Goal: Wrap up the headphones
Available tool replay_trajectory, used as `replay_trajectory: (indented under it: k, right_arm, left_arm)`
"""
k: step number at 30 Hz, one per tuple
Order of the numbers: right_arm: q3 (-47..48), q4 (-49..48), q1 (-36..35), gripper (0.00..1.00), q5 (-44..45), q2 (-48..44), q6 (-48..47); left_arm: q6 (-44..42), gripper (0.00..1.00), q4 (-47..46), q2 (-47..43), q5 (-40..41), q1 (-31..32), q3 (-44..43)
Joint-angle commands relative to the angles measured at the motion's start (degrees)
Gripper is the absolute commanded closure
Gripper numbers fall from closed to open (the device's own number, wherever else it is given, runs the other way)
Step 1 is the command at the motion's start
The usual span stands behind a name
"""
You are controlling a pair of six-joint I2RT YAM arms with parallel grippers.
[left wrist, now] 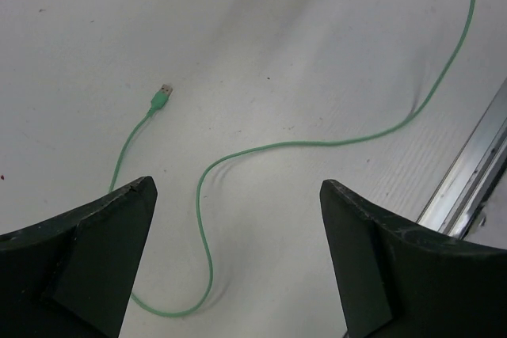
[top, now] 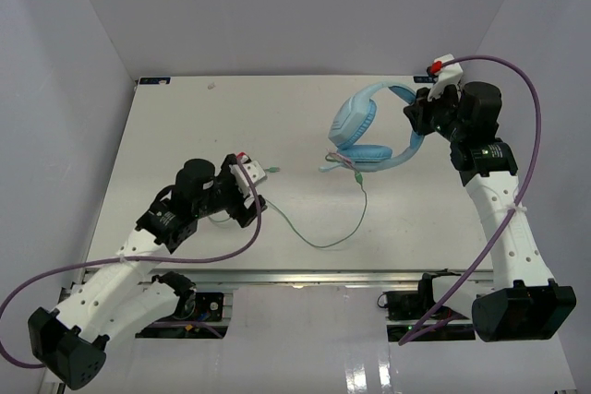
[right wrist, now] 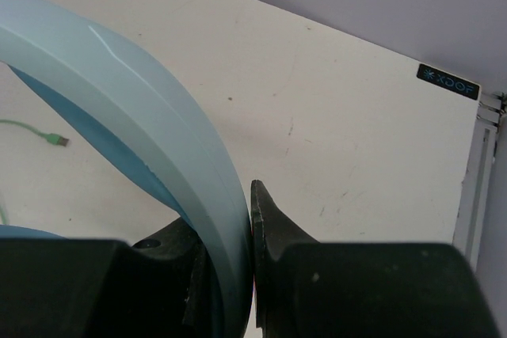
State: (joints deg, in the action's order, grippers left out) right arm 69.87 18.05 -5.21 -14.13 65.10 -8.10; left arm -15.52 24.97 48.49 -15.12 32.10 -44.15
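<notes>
The light blue headphones [top: 367,131] are at the table's back right, one earcup facing up. My right gripper [top: 421,117] is shut on the headband [right wrist: 158,108], one finger on each side. The thin pale green cable [top: 325,243] runs from the earcups toward the front and then curves left under my left gripper [top: 253,184]. The cable's plug [top: 275,171] lies just right of that gripper. In the left wrist view, my left gripper [left wrist: 238,195] is open and empty above a loop of cable [left wrist: 207,251], with the plug [left wrist: 162,97] beyond the left finger.
A metal rail [top: 323,276] runs along the table's near edge and shows at the right of the left wrist view [left wrist: 469,187]. Thick purple arm cables [top: 231,244] hang by both arms. White walls enclose the table on three sides.
</notes>
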Motion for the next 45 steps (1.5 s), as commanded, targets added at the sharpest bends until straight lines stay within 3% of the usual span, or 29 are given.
replay_trajectory:
  k: [1,8,13,24,26,28,31,33,35,41,45]
  right_arm:
    - [1.2,-3.8,0.3,0.92,-11.5,-1.4,-0.3]
    - [0.1,-3.8,0.3,0.92,-16.8,-2.2,-1.0]
    - [-0.3,-3.7,0.4,0.92,-17.0,-3.1,-1.0]
    - [0.3,-3.7,0.6,0.92,-17.4,-3.2,0.2]
    - [0.2,-3.6,0.7,0.92,-17.6,-3.5,0.2]
    - [0.1,-3.6,0.7,0.92,-17.8,-3.8,0.2]
    - [-0.2,-3.5,0.9,0.92,-18.0,-4.4,0.2]
    - [-0.3,-3.4,1.0,0.92,-17.9,-4.7,0.0]
    - [-0.3,-3.1,1.1,0.92,-16.9,-4.9,-0.2]
    - [0.8,-3.0,1.2,0.92,-10.9,-4.0,5.9]
    - [5.3,-2.8,1.3,0.92,-8.2,-1.0,15.7]
  left_arm:
    - [-20.8,0.05,-3.3,4.4,-6.2,0.2,3.9]
    - [-27.8,0.09,-9.8,19.0,1.7,0.2,0.4]
    - [-29.0,0.16,-6.1,27.7,4.4,0.2,-4.0]
    - [-29.7,0.25,-5.2,34.9,8.9,0.2,-2.7]
    - [-29.5,0.32,-6.0,36.2,11.1,0.1,-2.4]
    - [-29.2,0.49,-6.7,38.3,13.4,0.1,-2.6]
    - [-27.9,0.67,-6.8,41.9,17.3,0.1,-3.9]
    - [-26.1,0.87,-6.8,42.8,18.6,0.1,-5.0]
    - [-24.5,0.97,-6.2,42.8,18.0,0.0,-6.7]
    - [-14.9,1.00,-1.8,35.9,8.4,0.0,-10.3]
    - [-10.0,1.00,-0.6,30.0,3.1,0.1,-6.1]
